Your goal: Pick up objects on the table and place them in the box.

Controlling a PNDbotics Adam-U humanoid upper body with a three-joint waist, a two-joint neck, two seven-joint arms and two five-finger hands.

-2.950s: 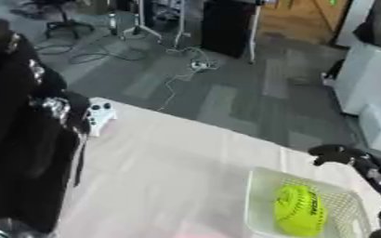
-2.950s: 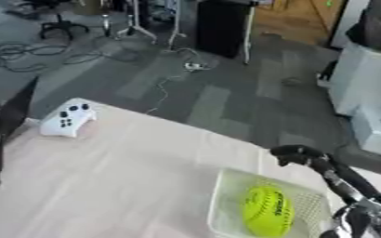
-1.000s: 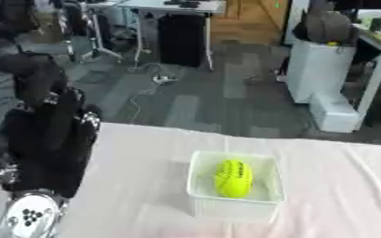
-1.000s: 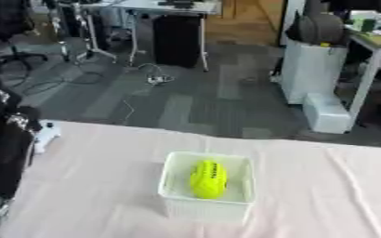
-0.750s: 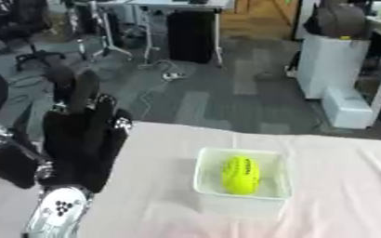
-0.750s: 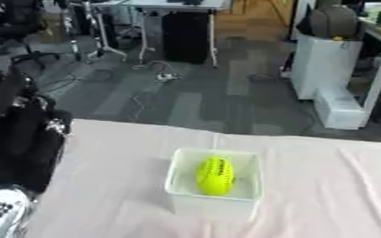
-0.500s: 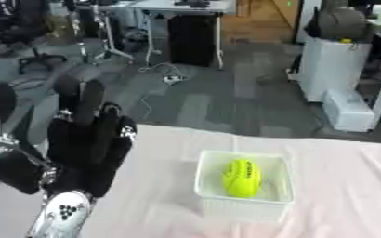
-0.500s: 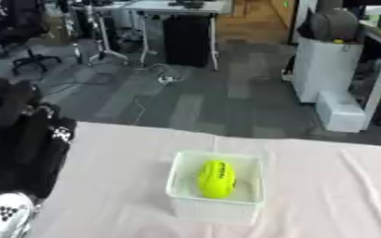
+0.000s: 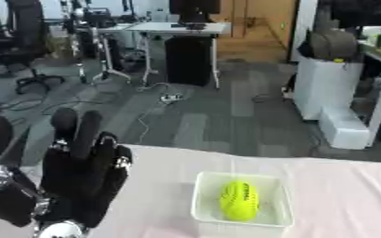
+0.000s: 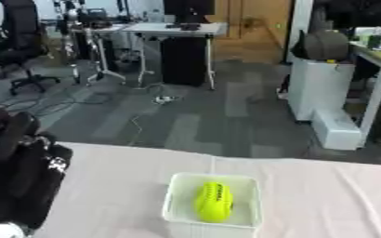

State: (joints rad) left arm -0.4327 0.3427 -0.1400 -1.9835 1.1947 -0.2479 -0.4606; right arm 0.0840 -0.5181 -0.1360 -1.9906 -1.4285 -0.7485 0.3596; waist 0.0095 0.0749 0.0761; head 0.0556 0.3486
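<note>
A yellow-green softball lies inside a clear plastic box point(image 9: 203, 206) on the pale table. My left hand point(image 9: 78, 182) is raised at the lower left with its black fingers curled in, holding nothing. It stands to the left of the box and apart from it. The right hand shows in neither view.
The table's far edge point(image 9: 251, 157) runs just behind the box. Beyond it lies grey office floor with cables, a black cabinet point(image 9: 189, 60), desks and a white unit point(image 9: 332, 97) at the right.
The whole picture has shifted, so the camera has moved. The box with the ball now sits nearer the centre. My left hand stays raised and mostly closed at the left.
</note>
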